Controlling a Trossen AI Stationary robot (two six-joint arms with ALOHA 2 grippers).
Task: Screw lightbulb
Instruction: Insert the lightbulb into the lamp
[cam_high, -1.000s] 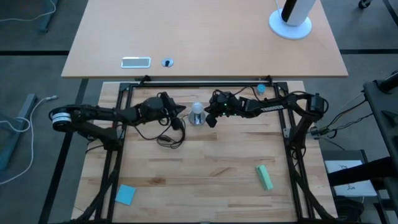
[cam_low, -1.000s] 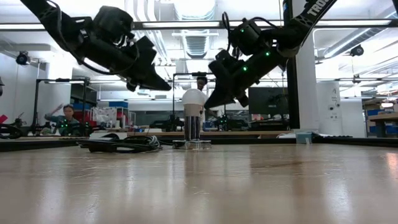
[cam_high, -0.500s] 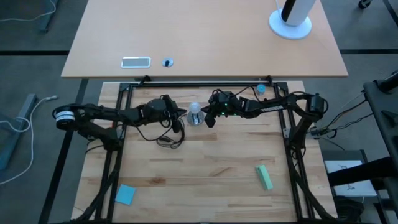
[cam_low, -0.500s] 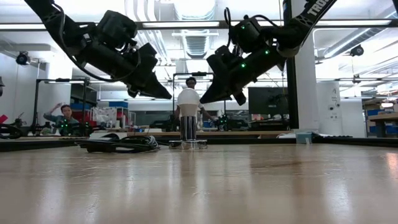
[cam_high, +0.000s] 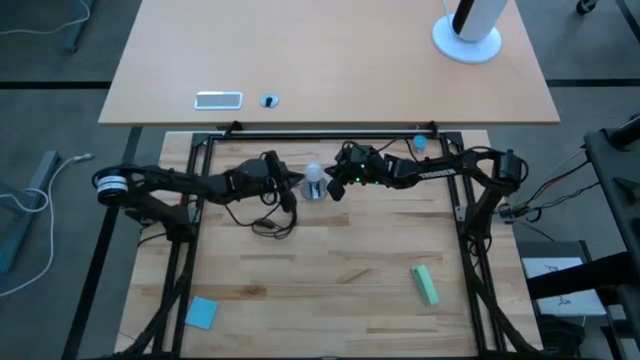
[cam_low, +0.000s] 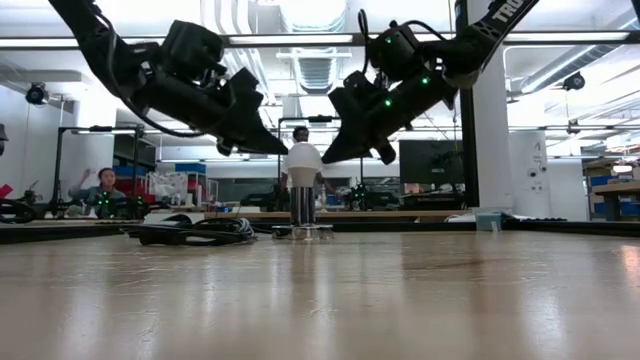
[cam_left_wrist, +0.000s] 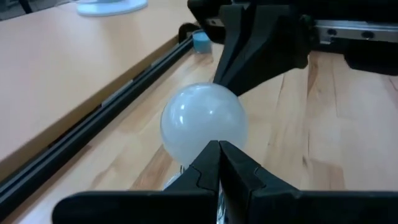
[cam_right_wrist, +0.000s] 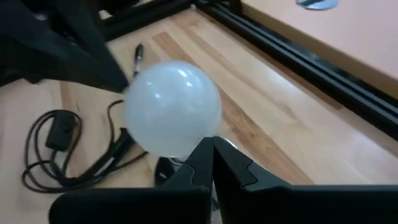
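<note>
The frosted-white pear-shaped lightbulb (cam_low: 301, 160) stands upright between both closed, empty grippers, left gripper (cam_low: 268, 143) and right gripper (cam_low: 335, 150) seemingly equally near.

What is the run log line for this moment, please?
lightbulb: upright in socket | left gripper: shut, beside bulb | right gripper: shut, opposite side

The lightbulb (cam_high: 314, 179) stands between left claw (cam_high: 293, 182) and right claw (cam_high: 335, 186).

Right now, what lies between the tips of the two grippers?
The lightbulb, upright in its socket. In the low view the shut left gripper and shut right gripper flank it.
</note>
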